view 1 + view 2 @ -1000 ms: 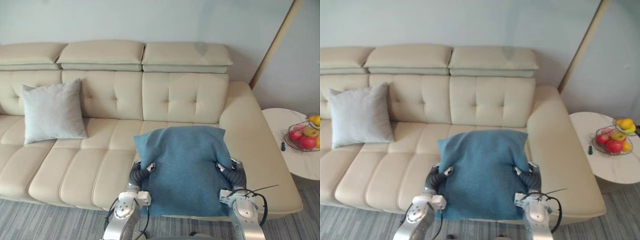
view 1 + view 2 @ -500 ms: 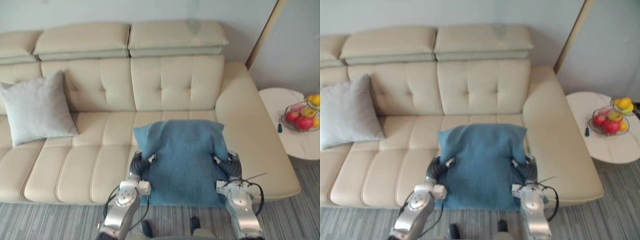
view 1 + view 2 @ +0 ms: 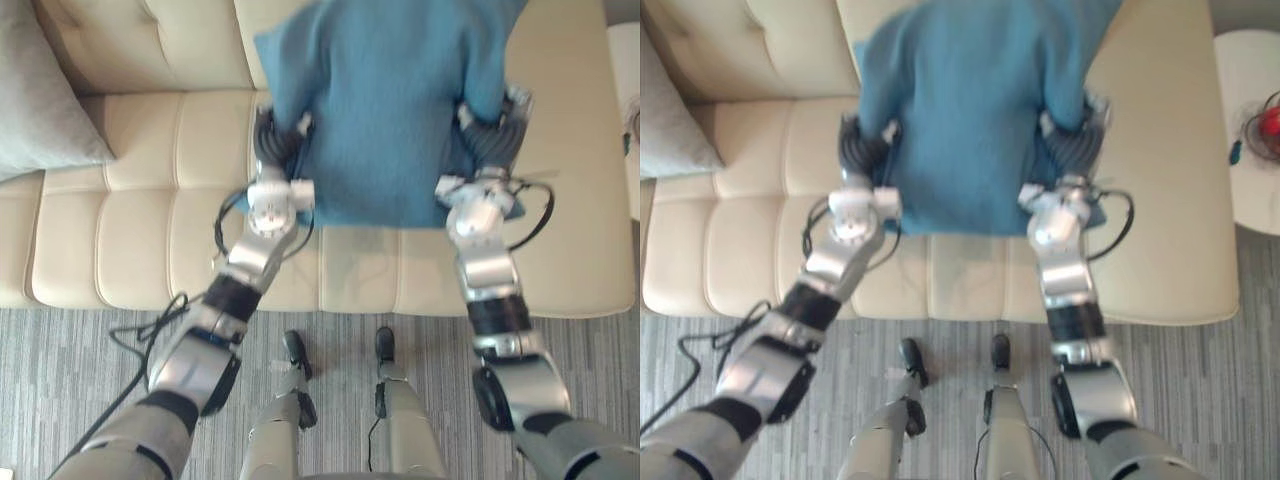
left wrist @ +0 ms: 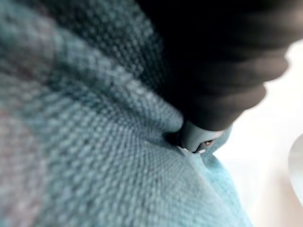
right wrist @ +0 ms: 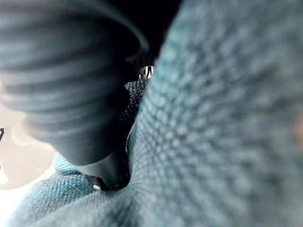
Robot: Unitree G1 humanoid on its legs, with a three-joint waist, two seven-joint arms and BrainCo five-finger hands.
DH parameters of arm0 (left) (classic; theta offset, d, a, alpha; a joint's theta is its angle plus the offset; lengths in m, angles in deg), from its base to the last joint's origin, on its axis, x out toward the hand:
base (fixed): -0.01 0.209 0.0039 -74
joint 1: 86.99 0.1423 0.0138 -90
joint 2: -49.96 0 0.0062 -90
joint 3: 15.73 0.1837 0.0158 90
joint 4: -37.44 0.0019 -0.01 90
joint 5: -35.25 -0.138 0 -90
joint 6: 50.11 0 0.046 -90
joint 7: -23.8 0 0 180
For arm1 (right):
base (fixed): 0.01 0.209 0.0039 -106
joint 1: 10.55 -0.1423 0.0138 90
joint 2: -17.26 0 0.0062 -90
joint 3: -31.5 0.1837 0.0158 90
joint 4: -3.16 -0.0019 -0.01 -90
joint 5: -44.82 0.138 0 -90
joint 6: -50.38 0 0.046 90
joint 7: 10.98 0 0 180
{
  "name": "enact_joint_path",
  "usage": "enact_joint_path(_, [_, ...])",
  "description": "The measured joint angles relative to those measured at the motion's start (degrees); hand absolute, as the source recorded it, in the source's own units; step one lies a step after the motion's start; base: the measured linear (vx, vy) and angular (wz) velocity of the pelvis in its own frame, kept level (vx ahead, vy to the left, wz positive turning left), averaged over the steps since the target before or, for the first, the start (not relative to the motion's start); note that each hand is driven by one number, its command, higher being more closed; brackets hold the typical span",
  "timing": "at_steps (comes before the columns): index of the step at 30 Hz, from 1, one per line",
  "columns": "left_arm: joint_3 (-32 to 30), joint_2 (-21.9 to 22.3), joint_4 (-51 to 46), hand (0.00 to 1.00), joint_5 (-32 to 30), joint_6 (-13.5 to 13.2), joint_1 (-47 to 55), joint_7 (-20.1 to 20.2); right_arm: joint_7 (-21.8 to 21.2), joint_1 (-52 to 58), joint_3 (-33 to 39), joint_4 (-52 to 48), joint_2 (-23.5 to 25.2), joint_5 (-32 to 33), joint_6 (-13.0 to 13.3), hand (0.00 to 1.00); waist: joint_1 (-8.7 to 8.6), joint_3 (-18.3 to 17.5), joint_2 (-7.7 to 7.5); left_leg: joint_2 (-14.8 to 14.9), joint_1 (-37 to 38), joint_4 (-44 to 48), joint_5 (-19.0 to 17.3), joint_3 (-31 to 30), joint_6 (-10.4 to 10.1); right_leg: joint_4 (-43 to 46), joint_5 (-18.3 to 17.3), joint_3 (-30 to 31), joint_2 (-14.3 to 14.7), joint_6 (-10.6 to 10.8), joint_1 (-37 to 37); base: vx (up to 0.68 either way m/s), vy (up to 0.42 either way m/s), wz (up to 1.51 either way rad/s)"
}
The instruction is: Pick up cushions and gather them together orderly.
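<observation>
My view has tipped down; the blue cushion (image 3: 385,110) stays between my left robot hand (image 3: 274,141) and right robot hand (image 3: 494,141), over the sofa's (image 3: 130,250) seat. They grip the cushion.

The blue cushion (image 3: 385,110) runs off the top edge, so its upper part is cut away. The left hand (image 3: 272,140) and right hand (image 3: 495,145) grip its 2 sides, their dark covers still in view. The grey cushion (image 3: 40,110) and round desk (image 3: 1240,70) are cut by the side edges.
</observation>
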Motion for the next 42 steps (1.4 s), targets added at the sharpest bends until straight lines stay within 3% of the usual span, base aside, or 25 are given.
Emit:
enact_joint_path(4, [-5.49, 1.80, 7.45, 0.00, -1.79, 0.20, -9.42, -2.11, 3.57, -12.10, 2.22, 10.26, 0.30, 0.72, -0.31, 0.00, 0.03, 1.03, 1.00, 0.09, -3.10, -1.32, 2.54, -1.42, -1.56, 0.03, 0.00, -1.89, -0.14, -0.01, -2.75, 0.02, -0.007, 0.24])
enact_joint_path(5, [-6.35, 1.99, 9.97, 0.00, -2.00, 0.53, -11.62, -2.54, 3.68, -15.86, 2.22, 14.64, 0.31, 4.29, -0.46, 0.00, 0.15, 1.11, 1.08, 0.21, -4.12, -1.32, 3.30, -1.44, -2.39, 0.03, -0.01, -2.30, -0.13, -0.02, -3.44, 0.04, -0.026, 0.22])
enact_joint_path(7, [-8.49, 2.34, 13.26, 0.00, -1.81, 1.57, -14.33, -2.57, 2.08, -20.50, 2.23, 20.59, 0.17, 10.11, -0.74, 0.00, 0.24, 1.54, 1.43, 0.38, -5.02, -1.32, 4.42, -1.45, -3.06, 0.02, -0.03, -2.92, -0.12, -0.04, -3.87, 0.04, -0.036, 0.21])
enact_joint_path(9, [-11.00, 2.39, 14.11, 0.00, -1.51, 2.62, -15.61, -1.36, -2.38, -23.95, 1.92, 25.28, 0.05, 18.92, -1.09, 0.00, 0.37, 1.59, 1.46, 0.65, -6.52, -1.33, 6.20, -1.37, -3.83, 0.04, -0.03, -3.75, -0.05, -0.05, -4.80, 0.05, -0.054, 0.19])
enact_joint_path(12, [-15.42, 3.35, 17.59, 0.00, 1.06, 2.73, -15.85, 0.74, -6.01, -24.34, 0.41, 30.27, -0.75, 23.87, -1.29, 0.00, 0.64, 1.96, 1.40, 1.74, -6.93, -1.33, 6.36, -1.38, -3.95, 0.03, -0.03, -4.76, 0.90, -0.05, -4.83, 0.06, -0.062, 0.05])
enact_joint_path(18, [-18.98, 6.78, 18.38, 0.00, 3.35, 2.82, -9.22, 4.15, -9.68, -21.86, -1.48, 32.51, -1.04, 24.78, -2.51, 0.00, 0.51, 3.05, 1.29, 3.06, -5.60, -1.32, 6.40, -1.22, -3.89, 2.87, -0.13, -4.85, 2.03, -0.19, -4.71, 0.06, -0.057, -0.03])
enact_joint_path(20, [-19.52, 8.11, 18.34, 0.00, 4.19, 2.50, -4.60, 5.01, -10.73, -18.17, -0.50, 32.29, -1.09, 24.64, -2.51, 0.00, 0.31, 5.24, 1.45, 4.19, -2.41, -1.27, 6.47, -1.38, -3.79, 13.13, -0.64, -4.39, 2.55, -0.42, -7.09, 0.07, -0.038, -0.09])
enact_joint_path(21, [-19.53, 8.08, 18.10, 0.00, 4.19, 2.33, -3.58, 5.15, -10.94, -17.20, -0.24, 32.02, -1.07, 24.58, -2.47, 0.00, 0.26, 5.24, 1.49, 4.55, -2.14, -1.26, 6.46, -1.54, -3.78, 14.77, -2.95, -3.79, 2.80, -0.69, -9.21, 0.03, -0.033, 0.21])
enact_joint_path(22, [-20.31, 7.39, 17.03, 0.00, 4.18, 2.13, -1.26, 6.06, -11.21, -13.96, 0.51, 29.68, -1.12, 24.55, -2.33, 0.00, -0.37, 5.27, 0.75, 3.36, -1.60, -1.25, 6.44, -1.46, -3.81, 4.83, 2.42, -2.81, 2.07, -1.12, -6.78, 0.02, -0.063, 0.57])
enact_joint_path(23, [-20.71, 7.15, 16.56, 0.00, 4.23, 2.14, -0.42, 6.53, -11.42, -11.76, 1.13, 27.44, -1.40, 24.49, -2.20, 0.00, -0.91, 5.48, 0.28, 2.68, -1.24, -1.27, 5.79, -1.52, -4.39, 2.59, 2.37, -2.14, 1.14, -1.36, -5.38, 0.05, -0.087, 0.41])
enact_joint_path(25, [-21.35, 4.08, 15.43, 0.00, 4.19, 2.08, 1.10, 7.37, -12.79, -10.27, 1.34, 24.48, -1.18, 24.40, -2.13, 0.00, -0.13, 5.98, 0.16, 4.29, -1.33, -1.28, 5.74, -0.82, -4.46, 1.20, 2.67, -1.59, 2.90, -1.65, -5.32, 0.07, -0.138, -0.23])
enact_joint_path(28, [-21.40, 2.42, 12.30, 0.00, 4.06, 2.31, 5.06, 8.53, -13.48, -2.54, 2.11, 18.02, -3.03, 22.28, -2.14, 0.00, -0.49, 7.25, 0.09, 5.33, 1.68, -0.01, 5.23, -0.24, -4.17, 1.47, 2.66, -1.73, 3.75, -1.66, -1.80, 0.05, -0.132, -0.15])
enact_joint_path(31, [-20.26, 1.24, 5.02, 0.00, 4.06, 1.86, 12.91, 9.82, -14.70, 9.84, 3.13, 6.41, -7.25, 22.08, -1.35, 0.00, -0.73, 7.32, 0.11, 6.23, 5.69, 4.74, 1.11, 0.13, -4.09, 2.21, 1.83, -1.93, 4.12, -2.18, 3.80, 0.09, -0.073, -0.04])
enact_joint_path(34, [-18.85, -2.71, -3.52, 0.00, 3.99, 0.19, 21.22, 10.74, -17.13, 20.01, 3.24, -4.15, -10.65, 19.92, 0.47, 0.00, -1.09, 7.28, 0.04, 6.29, 7.79, 7.23, -1.67, 0.15, -3.47, 2.79, 0.97, -1.87, 3.94, -1.91, 6.48, 0.12, 0.002, -0.04])
enact_joint_path(37, [-18.29, -3.24, -9.21, 0.00, 4.03, -0.17, 30.15, 12.37, -20.51, 30.77, 4.10, -7.72, -9.35, 17.63, 0.91, 0.00, -0.93, 7.25, -0.01, 5.90, 11.61, 7.43, -3.42, 0.06, -3.32, 2.85, -0.70, -1.88, 3.58, -1.87, 10.59, 0.07, 0.029, 0.07])
enact_joint_path(42, [-17.04, 1.25, -16.50, 0.00, 3.99, -0.23, 47.78, 14.94, -23.97, 46.78, 4.41, -9.57, -1.24, 14.94, 0.86, 0.00, -0.32, 5.15, -1.27, 4.84, 18.37, 7.54, -8.26, 0.04, -3.79, 4.18, -6.74, -2.09, 2.57, -2.22, 16.91, -0.01, 0.024, 0.06])
